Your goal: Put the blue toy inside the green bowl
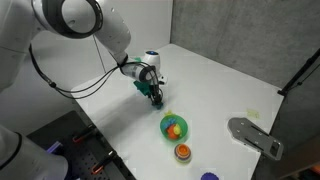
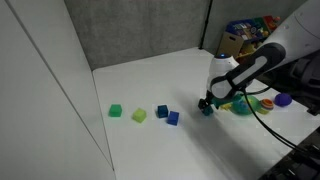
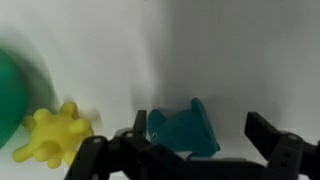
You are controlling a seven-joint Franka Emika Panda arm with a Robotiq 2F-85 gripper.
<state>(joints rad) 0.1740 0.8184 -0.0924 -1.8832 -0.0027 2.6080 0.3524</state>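
A teal-blue fish-shaped toy (image 3: 183,132) lies on the white table between my gripper's (image 3: 197,135) two dark fingers. The left finger is close to it and the right finger stands clearly apart, so the gripper is open above the toy. In both exterior views the gripper (image 1: 155,96) (image 2: 207,104) is low over the table with the toy below its tips. The green bowl (image 1: 164,126) (image 2: 243,108) sits just beyond it and holds colourful pieces. Its green edge (image 3: 8,95) shows at the left of the wrist view.
A yellow spiky toy (image 3: 55,137) lies beside the bowl. An orange cup (image 1: 182,151), a purple round thing (image 1: 208,177) and a grey flat object (image 1: 255,137) are near the table edge. Green (image 2: 116,111), yellow-green (image 2: 139,115) and two darker blue blocks (image 2: 167,114) lie in a row.
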